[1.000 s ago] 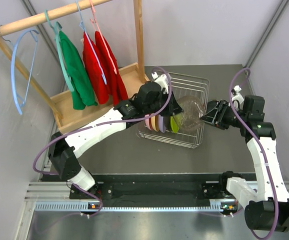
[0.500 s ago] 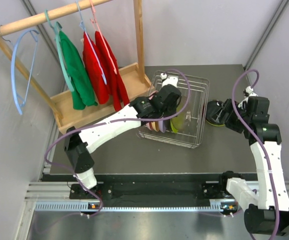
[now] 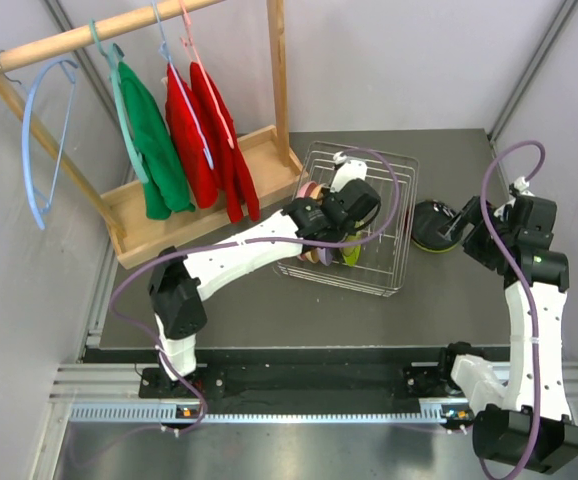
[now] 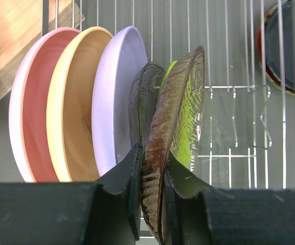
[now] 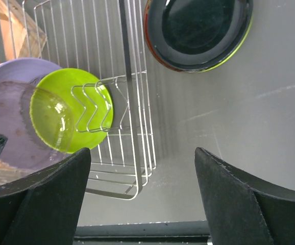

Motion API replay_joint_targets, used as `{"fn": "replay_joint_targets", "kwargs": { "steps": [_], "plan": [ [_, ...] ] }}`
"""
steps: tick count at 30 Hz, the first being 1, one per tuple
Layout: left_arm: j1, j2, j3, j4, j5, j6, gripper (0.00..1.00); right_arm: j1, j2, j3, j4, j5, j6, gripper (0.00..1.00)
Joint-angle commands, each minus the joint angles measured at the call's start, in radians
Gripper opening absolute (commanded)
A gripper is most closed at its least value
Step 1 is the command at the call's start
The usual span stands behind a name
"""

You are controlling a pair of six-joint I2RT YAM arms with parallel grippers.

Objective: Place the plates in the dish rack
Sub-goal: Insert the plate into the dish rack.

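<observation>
The silver wire dish rack [image 3: 391, 188] holds upright plates: pink [image 4: 30, 102], orange-tan [image 4: 73, 107], lavender [image 4: 118, 87], a dark translucent one [image 4: 146, 97] and lime green [image 4: 188, 109]. My left gripper [image 4: 151, 199] is shut on the rim of the clear plate [image 4: 175, 122], which stands on edge in the row just in front of the lime green one [image 5: 71, 109]. The left gripper [image 3: 354, 232] sits over the rack's middle. My right gripper [image 5: 142, 199] is open and holds nothing, to the right of the rack [image 5: 132, 102]. A dark plate [image 5: 198, 30] lies flat on the table over a red-rimmed one.
A wooden clothes stand [image 3: 204, 195] with green and red garments [image 3: 154, 140] stands left of the rack. The dark plate stack [image 3: 431, 228] lies between the rack and my right gripper [image 3: 466, 222]. Grey walls close in on both sides.
The clear plate was held between both grippers; the right gripper has opened and drawn back to the right. The left arm has swung right and set the plate upright into the rack's row.
</observation>
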Motion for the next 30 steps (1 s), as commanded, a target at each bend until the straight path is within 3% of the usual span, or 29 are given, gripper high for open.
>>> {"fn": "replay_joint_targets", "kwargs": {
  "steps": [1,30],
  "plan": [
    [-0.012,0.012,0.047,0.032,-0.072,0.023,0.00,-0.010,-0.008,-0.006,0.034,-0.043,-0.002,0.82],
    [-0.040,0.193,0.154,-0.017,-0.094,-0.040,0.01,-0.011,-0.022,-0.060,0.049,-0.055,0.001,0.83]
  ]
}}
